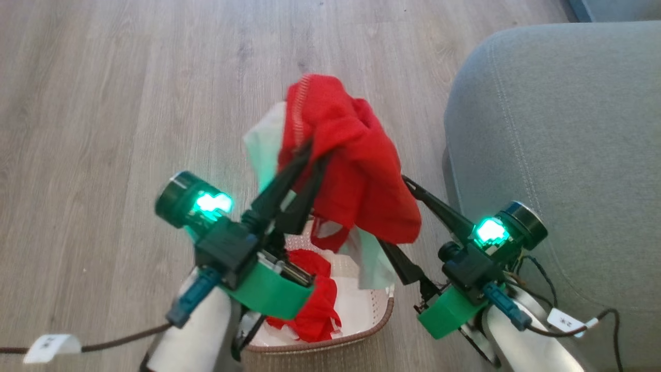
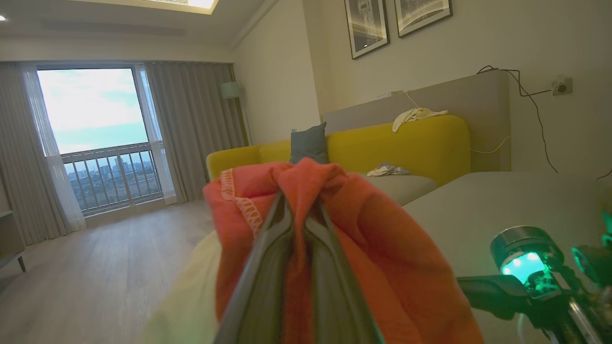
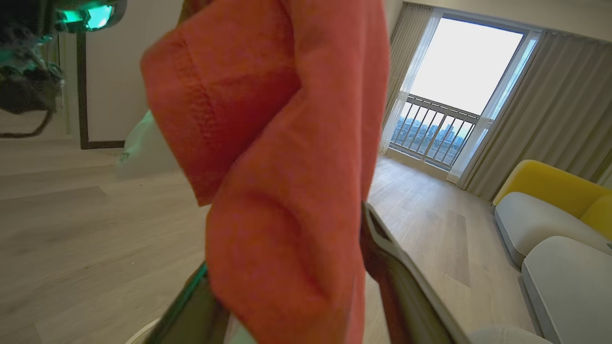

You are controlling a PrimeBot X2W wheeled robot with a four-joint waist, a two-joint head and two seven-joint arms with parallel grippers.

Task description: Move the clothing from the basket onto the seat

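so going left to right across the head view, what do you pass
wood floor → left pincer, shut on the cloth → red garment hanging from it → right pincer, open → grey seat; the basket sits under the middle ones, so it's left out

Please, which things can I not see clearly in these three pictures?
- Head view: the lifted garment and left gripper hide much of the basket.
- Head view: the seat is cut off by the right edge.
- Right wrist view: the garment covers one fingertip of the right gripper.
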